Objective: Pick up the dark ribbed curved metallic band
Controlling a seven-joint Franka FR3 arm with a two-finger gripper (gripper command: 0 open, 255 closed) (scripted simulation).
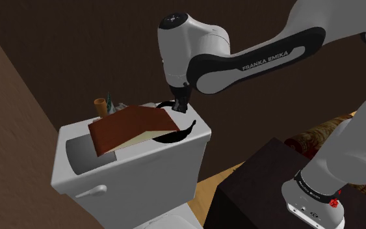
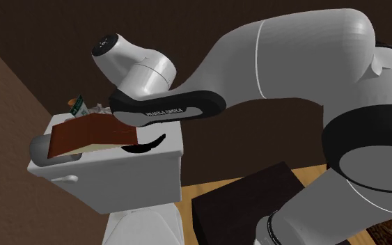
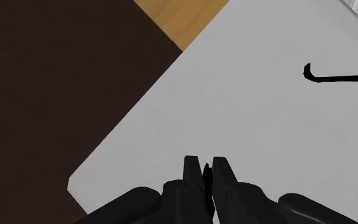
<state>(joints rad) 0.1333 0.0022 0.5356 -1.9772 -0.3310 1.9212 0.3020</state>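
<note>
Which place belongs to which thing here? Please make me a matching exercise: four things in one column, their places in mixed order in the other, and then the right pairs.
Things
1. brown book
2. small brown cup
3. dark curved band
4. dark box stand

Places
A. clasped in the end effector, just above the tank lid
B. under the arm's base
C. lying slanted on the tank lid
D. at the lid's far corner, behind the book

Pairs: 1-C, 2-D, 3-A, 4-B
</note>
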